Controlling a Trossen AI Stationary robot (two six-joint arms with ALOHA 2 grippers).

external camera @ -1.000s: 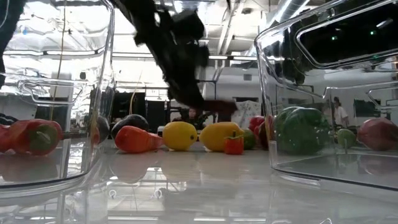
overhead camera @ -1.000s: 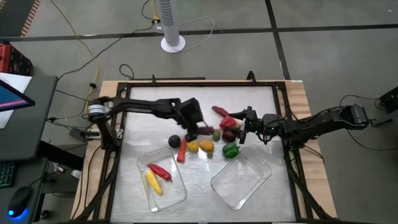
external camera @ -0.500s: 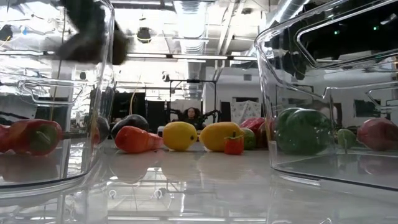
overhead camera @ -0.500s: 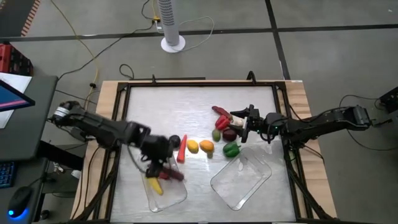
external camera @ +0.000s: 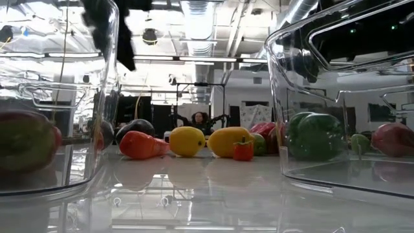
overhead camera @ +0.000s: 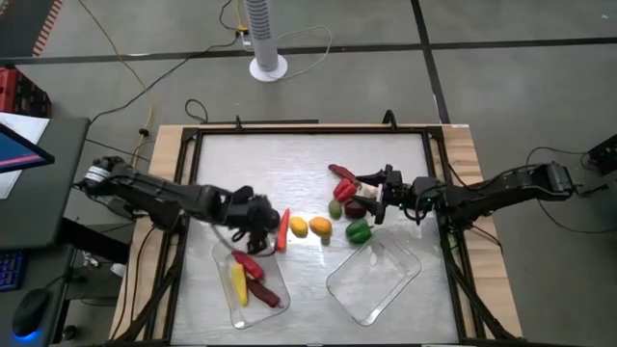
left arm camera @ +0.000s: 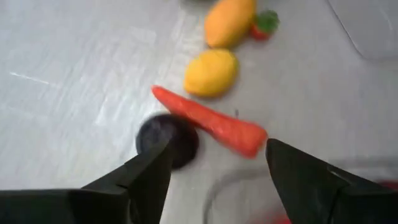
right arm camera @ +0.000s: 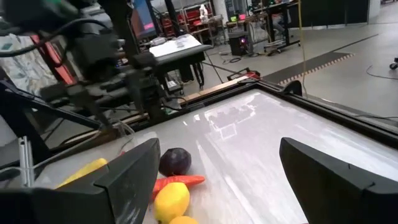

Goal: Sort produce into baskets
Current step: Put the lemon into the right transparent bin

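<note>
Gleaming white table [overhead camera: 289, 159], tangled cables [overhead camera: 125, 67] on grey floor [overhead camera: 521, 87]

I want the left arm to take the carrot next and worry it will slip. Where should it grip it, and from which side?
Grip the carrot across its thick middle, coming straight down from above. It lies flat on the table, long and tapering, so fingers closing across its width hold best. The dark purple piece touches its thin end, so stay clear of that tip.

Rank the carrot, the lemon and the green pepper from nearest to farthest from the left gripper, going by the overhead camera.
Measured from the left gripper:
1. Carrot, right beside the gripper, toward the table's middle.
2. Lemon, just past the carrot.
3. Green pepper, farthest, near the right-hand clear tray.
</note>
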